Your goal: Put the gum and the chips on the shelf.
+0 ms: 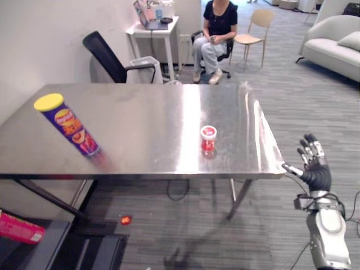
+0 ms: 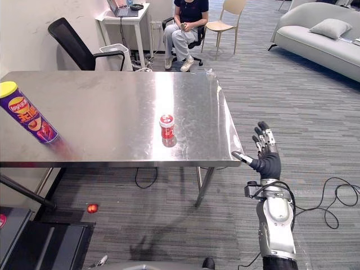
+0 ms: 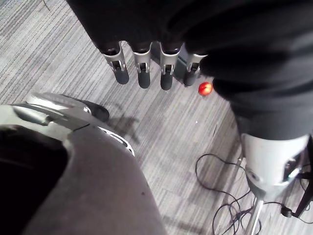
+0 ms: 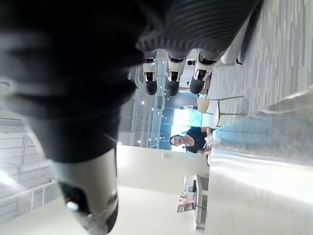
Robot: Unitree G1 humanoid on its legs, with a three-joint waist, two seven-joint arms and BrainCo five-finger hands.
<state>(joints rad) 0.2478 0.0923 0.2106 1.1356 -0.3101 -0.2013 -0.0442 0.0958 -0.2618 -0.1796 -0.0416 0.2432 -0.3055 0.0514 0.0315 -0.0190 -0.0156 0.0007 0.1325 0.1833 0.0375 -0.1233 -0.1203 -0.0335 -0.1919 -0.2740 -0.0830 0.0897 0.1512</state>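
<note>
The chips can (image 1: 70,126), purple with a yellow lid on, stands at the left of the table (image 1: 146,107), near the front edge. The gum tub (image 1: 208,138), small and red with its lid on, stands right of centre, also near the front edge and well apart from the can. Their contents are hidden.

The table is bare steel. The right hand (image 1: 313,164) is raised at the lower right of the frame, just off the table's front right corner, fingers straight and spread wide, holding nothing. In its wrist view the left hand (image 3: 142,71) hangs over the carpet (image 1: 225,236), fingers straight and empty.

A small red ball (image 1: 125,220) lies on the carpet under the table. Along the top of the frame are a black chair (image 1: 107,56), a white desk (image 1: 154,31), a seated person (image 1: 216,28), a beige chair (image 1: 256,28) and, at the upper right, a sofa (image 1: 334,39).
</note>
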